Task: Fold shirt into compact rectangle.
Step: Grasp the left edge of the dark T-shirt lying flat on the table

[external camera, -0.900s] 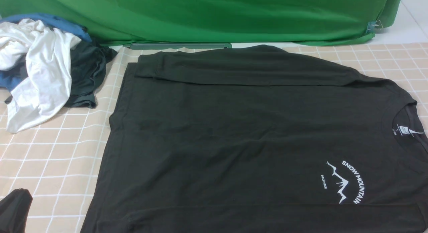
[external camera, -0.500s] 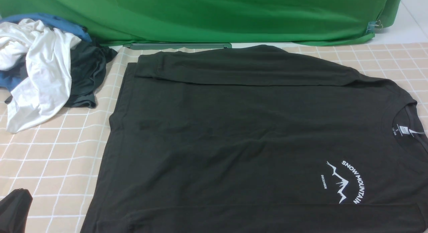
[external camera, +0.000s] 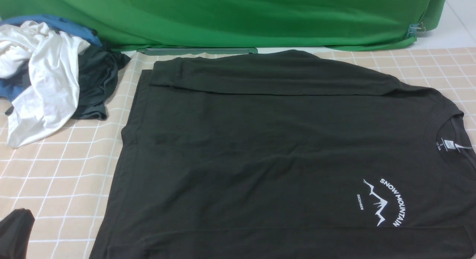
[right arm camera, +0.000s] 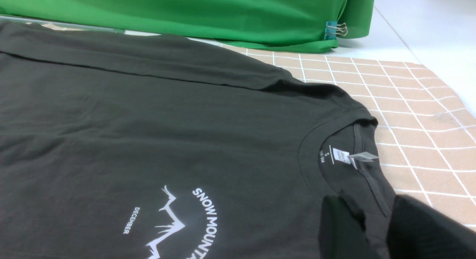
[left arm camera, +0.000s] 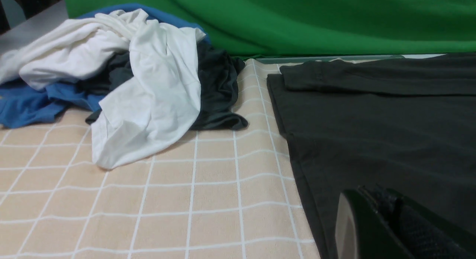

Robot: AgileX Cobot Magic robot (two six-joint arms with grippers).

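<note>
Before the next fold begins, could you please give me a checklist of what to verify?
1. Shirt lies flat with the print up: ok.
2. Far sleeve is folded in across the body: ok.
3. Pile of other clothes lies apart from the shirt: ok.
4. Left fingers are shut at the hem end: ok. Whether they hold cloth: no.
5. Right fingers are at the collar: not ok. They are up in the air.
6. Right fingers are closed on the cloth: not ok. They stand apart, with nothing between them.
</note>
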